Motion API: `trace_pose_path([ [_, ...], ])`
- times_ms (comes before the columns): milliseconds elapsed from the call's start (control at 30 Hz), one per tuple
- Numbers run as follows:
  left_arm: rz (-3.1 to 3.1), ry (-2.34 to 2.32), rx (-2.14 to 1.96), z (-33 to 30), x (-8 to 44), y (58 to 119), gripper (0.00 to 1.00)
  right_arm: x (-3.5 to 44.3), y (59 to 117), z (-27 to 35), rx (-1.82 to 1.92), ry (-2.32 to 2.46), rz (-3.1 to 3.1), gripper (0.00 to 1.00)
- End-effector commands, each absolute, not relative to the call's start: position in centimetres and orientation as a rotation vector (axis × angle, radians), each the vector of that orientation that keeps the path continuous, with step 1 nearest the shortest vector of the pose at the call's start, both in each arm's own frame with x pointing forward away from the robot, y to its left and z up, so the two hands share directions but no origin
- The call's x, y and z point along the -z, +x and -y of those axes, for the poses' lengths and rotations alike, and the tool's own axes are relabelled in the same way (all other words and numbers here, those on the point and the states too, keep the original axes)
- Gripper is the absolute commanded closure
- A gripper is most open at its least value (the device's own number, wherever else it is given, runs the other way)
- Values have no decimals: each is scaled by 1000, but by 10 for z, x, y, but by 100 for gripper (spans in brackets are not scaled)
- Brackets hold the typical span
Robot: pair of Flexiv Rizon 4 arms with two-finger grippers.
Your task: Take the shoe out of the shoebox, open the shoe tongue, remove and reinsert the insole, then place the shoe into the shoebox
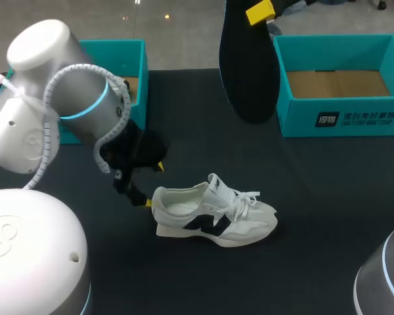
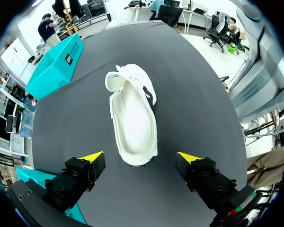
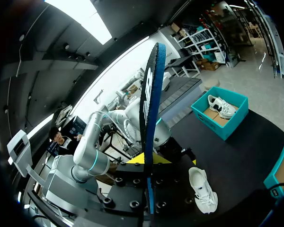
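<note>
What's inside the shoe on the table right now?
The shoe shows only a pale bare inside; the dark insole is up in the right claw. The toe end is hidden under the tongue.

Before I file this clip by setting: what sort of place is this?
Probably a robotics lab bench set up for shoe-handling trials: a dark table bearing an open teal shoebox and a white sneaker, plus a black insole held aloft by the right end effector.

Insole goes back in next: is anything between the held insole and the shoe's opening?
Nothing visible. The insole hangs over bare table; the left gripper sits open at the heel of the shoe, clear of its opening.
</note>
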State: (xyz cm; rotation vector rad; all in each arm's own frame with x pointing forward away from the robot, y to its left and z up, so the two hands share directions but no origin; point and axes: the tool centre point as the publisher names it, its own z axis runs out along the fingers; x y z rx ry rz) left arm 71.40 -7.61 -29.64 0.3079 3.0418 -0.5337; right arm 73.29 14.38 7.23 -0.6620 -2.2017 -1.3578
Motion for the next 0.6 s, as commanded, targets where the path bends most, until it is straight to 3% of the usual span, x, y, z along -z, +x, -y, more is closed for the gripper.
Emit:
trace_pose_path([
  [33,-3101,326,436,118,326,742,0,-73,735,-145,1351,-662,2203,100],
  [500,-3159,285,391,138,367,756,0,-73,735,-145,1351,-662,2203,100],
  [533,-3163,286,394,137,368,756,19,-73,735,-145,1351,-662,2203,100],
  [567,-3170,292,393,137,370,756,73,-73,735,-145,1351,-662,2203,100],
  [600,-3181,300,391,136,372,755,100,-73,735,-145,1351,-662,2203,100],
])
